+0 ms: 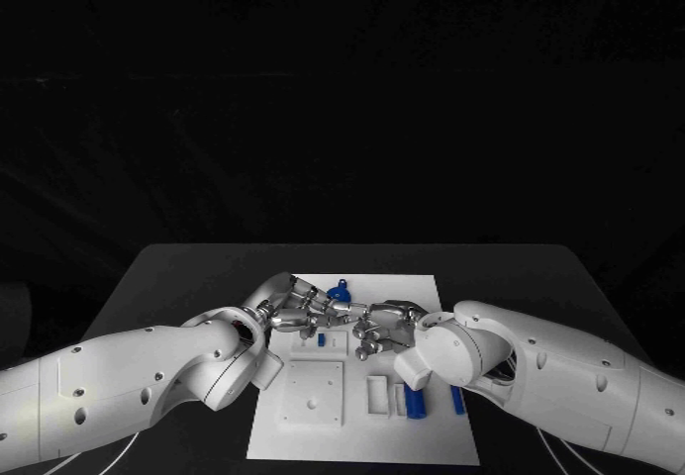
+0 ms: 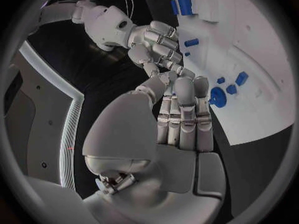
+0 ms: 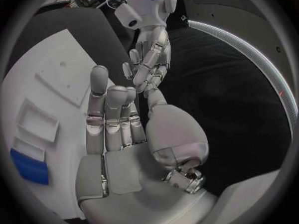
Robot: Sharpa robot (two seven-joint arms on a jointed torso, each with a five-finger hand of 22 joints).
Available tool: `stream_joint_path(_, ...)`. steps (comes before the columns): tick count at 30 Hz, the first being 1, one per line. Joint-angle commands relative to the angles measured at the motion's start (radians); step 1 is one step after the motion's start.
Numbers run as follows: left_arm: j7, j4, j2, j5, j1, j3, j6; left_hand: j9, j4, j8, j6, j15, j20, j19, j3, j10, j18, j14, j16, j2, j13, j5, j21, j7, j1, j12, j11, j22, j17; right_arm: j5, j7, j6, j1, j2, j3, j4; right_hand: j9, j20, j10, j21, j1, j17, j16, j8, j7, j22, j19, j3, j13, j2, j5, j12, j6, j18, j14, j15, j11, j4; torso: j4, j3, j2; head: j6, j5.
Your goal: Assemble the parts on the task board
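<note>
hands (image 1: 342,322) meeting over task board (image 1: 414,297), black table (image 1: 186,277)

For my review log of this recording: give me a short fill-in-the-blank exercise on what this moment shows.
1. The task board is a plate of the colour ____.
2. The left hand and the right hand meet above the ____.
3. The small parts on the board are of the colour ____.
4. The board lies on a table of the colour ____.

Missing words: white; task board; blue; black.
</note>
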Motion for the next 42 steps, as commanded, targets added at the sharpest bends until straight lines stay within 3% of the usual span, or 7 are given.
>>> stream_joint_path(1, 0.016, 0.0, -0.001, -0.001, 0.002, 0.001, 0.012, -0.001, -0.008, 0.006, -0.007, 0.002, 0.001, -0.011, 0.001, -0.008, 0.016, -0.006, 0.0, 0.004, -0.001, 0.003, 0.002, 0.0, -0.008, -0.003, -0.001, 0.022, 0.001, -0.013, 0.028, 0.014, 0.0, -0.005, 0.0, -0.001, 0.001, -0.005, 0.0, -0.007, -0.022, 0.004, 0.006, 0.0, 0.001, 0.007, 0.023, 0.048, 0.002, -0.018, 0.006, 0.005, 0.0, -0.002, -0.001, -0.003, -0.004, 0.001, 0.0007, -0.0003, 0.0, -0.002, 0.001)
stream_joint_path(8, 0.028, -0.028, -0.004, 0.011, 0.01, 0.002, 0.001, -0.001, -0.008, 0.005, -0.022, 0.006, 0.004, -0.01, 0.001, -0.022, 0.016, -0.009, -0.002, -0.001, -0.001, -0.013, 0.0, 0.004, -0.014, -0.003, 0.003, 0.02, 0.0, -0.144, 0.068, 0.006, -0.001, -0.028, 0.0, -0.005, 0.001, -0.006, 0.002, -0.008, 0.023, 0.01, 0.013, 0.0, 0.005, 0.011, 0.028, 0.06, 0.005, -0.055, 0.033, 0.008, -0.008, 0.0, 0.0, -0.004, -0.003, -0.044, 0.0001, 0.0003, 0.0, -0.002, 0.006)
stream_joint_path(14, 0.041, -0.088, -0.004, 0.02, 0.036, 0.003, -0.003, -0.001, -0.014, 0.006, -0.03, 0.008, 0.006, -0.013, 0.006, -0.026, 0.018, -0.018, -0.007, -0.004, -0.001, -0.012, 0.0, 0.006, -0.008, -0.003, 0.006, 0.022, -0.002, -0.403, 0.16, -0.03, 0.0, -0.039, 0.003, -0.04, 0.0, -0.009, 0.013, 0.028, 0.052, 0.054, 0.063, 0.0, 0.01, 0.047, 0.029, 0.257, 0.053, -0.097, 0.088, 0.045, -0.001, 0.004, 0.002, -0.007, -0.006, -0.218, -0.0006, -0.0009, -0.001, 0.001, 0.012)
stream_joint_path(18, 0.025, -0.126, -0.001, -0.001, 0.056, 0.003, 0.016, -0.001, -0.015, 0.006, -0.035, 0.01, 0.008, -0.02, 0.005, -0.034, 0.018, -0.025, -0.01, -0.004, -0.001, -0.029, 0.0, 0.008, -0.006, -0.003, 0.009, 0.022, -0.004, -0.59, 0.206, -0.039, 0.001, -0.033, 0.006, -0.072, 0.0, -0.007, 0.015, 0.048, 0.055, 0.075, 0.084, -0.001, 0.01, 0.074, 0.025, 0.337, 0.066, -0.135, 0.074, 0.05, 0.003, 0.007, 0.001, -0.005, -0.005, -0.217, 0.0005, 0.0004, -0.001, 0.003, 0.016)
stream_joint_path(21, -0.001, -0.157, 0.01, -0.072, 0.068, 0.002, 0.05, -0.001, -0.004, 0.006, -0.03, 0.013, 0.014, -0.03, -0.009, -0.041, 0.014, -0.038, -0.023, 0.004, -0.001, -0.118, -0.014, 0.005, -0.003, -0.003, 0.009, 0.015, -0.011, -0.689, 0.225, -0.045, 0.003, -0.029, 0.008, -0.088, 0.0, -0.006, 0.017, 0.052, 0.058, 0.086, 0.092, 0.0, 0.01, 0.086, 0.025, 0.367, 0.07, -0.144, 0.068, 0.05, 0.005, 0.008, 0.001, -0.005, -0.006, -0.217, 0.0035, 0.0004, 0.0, 0.004, 0.018)
stream_joint_path(32, -0.086, -0.242, 0.088, -0.637, 0.09, 0.002, 0.186, -0.001, 0.054, 0.006, -0.016, 0.012, 0.016, 0.003, -0.111, -0.028, -0.01, -0.034, -0.042, 0.002, -0.001, -0.303, -0.107, -0.008, 0.036, -0.003, 0.001, -0.034, -0.026, -0.818, 0.246, -0.064, 0.007, -0.021, 0.016, -0.11, 0.0, -0.007, 0.019, 0.05, 0.048, 0.097, 0.096, 0.0, 0.011, 0.103, 0.026, 0.421, 0.075, -0.157, 0.077, 0.048, 0.005, 0.008, 0.002, -0.005, -0.006, -0.215, -0.0008, -0.0002, 0.001, 0.002, 0.021)
stream_joint_path(42, -0.167, -0.28, 0.164, -0.92, 0.098, -0.001, 0.301, -0.001, 0.1, 0.006, -0.017, 0.001, -0.001, 0.024, -0.247, 0.024, -0.044, -0.062, -0.019, 0.017, 0.001, -0.309, -0.18, -0.014, 0.077, 0.002, -0.018, -0.046, -0.018, -0.829, 0.25, -0.077, 0.007, -0.027, 0.027, -0.114, 0.0, -0.006, 0.02, 0.048, 0.041, 0.098, 0.096, 0.0, 0.011, 0.106, 0.027, 0.42, 0.075, -0.158, 0.082, 0.047, 0.005, 0.007, 0.002, -0.005, -0.006, -0.214, -0.0011, 0.002, 0.001, 0.0, 0.019)
